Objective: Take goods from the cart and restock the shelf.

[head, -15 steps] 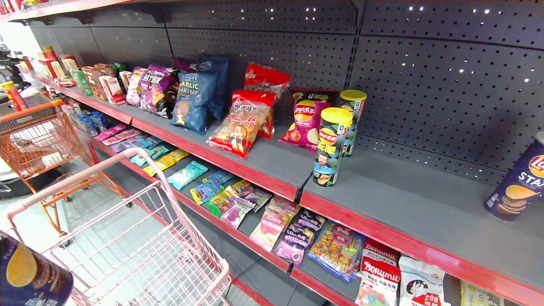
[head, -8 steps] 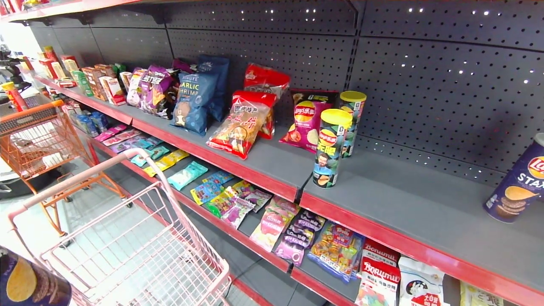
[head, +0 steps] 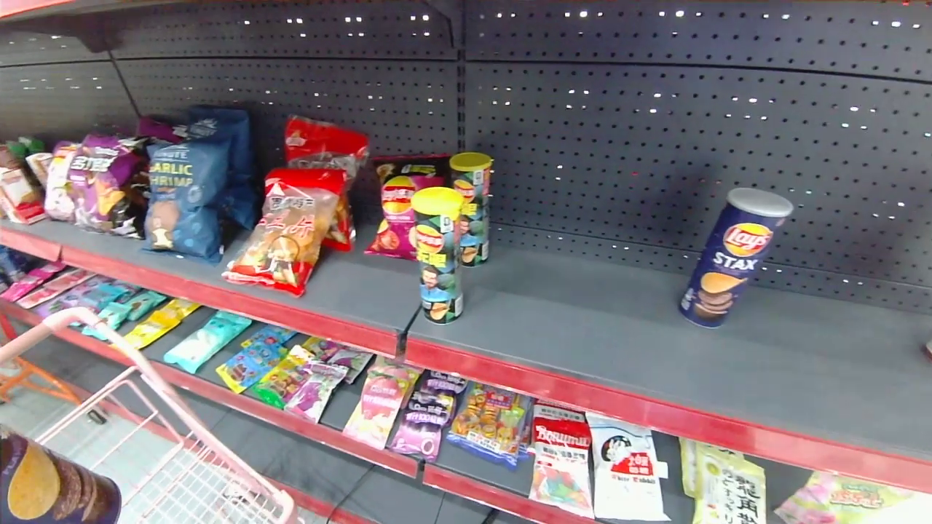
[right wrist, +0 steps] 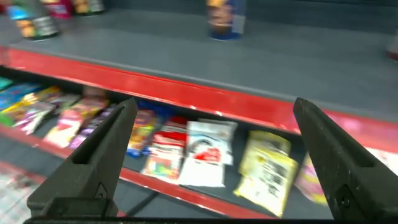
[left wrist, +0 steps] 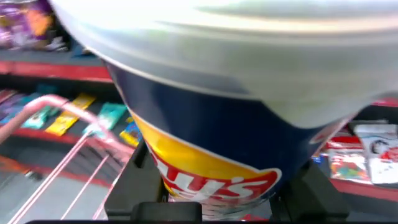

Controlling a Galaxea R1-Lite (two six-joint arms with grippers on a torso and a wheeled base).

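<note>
on the shelf a tall can with a yellow lid stands just in front of a second can. next to them lean a pink bag, red bags and a blue bag. flat candy packs lie in a row below.

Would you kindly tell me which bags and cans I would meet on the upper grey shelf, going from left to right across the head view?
purple bag → front blue bag → front red bag → front yellow-lidded can → blue can
</note>
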